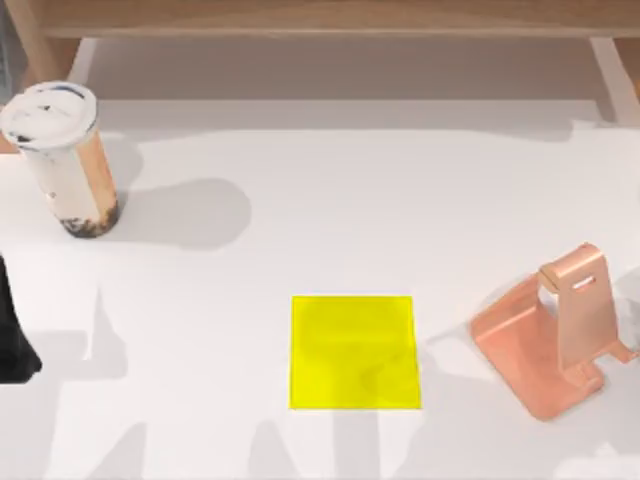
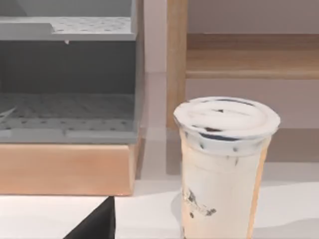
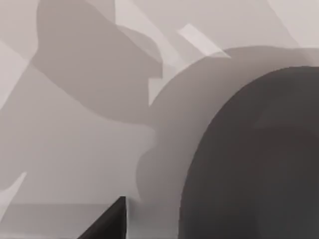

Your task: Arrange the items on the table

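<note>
Left claw (image 1: 12, 345), a dark shape at the counter's (image 1: 300, 200) left edge, fingers' state impossible to tell, sits near the upright cup (image 1: 62, 158), which a careless sideways nudge could topple and spill.

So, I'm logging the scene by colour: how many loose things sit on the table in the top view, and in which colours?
White-lidded brown: 1, the cup
Yellow: 1, the square pad
Copper-pink: 1, the metal stand
Total: 3 on the white table
</note>
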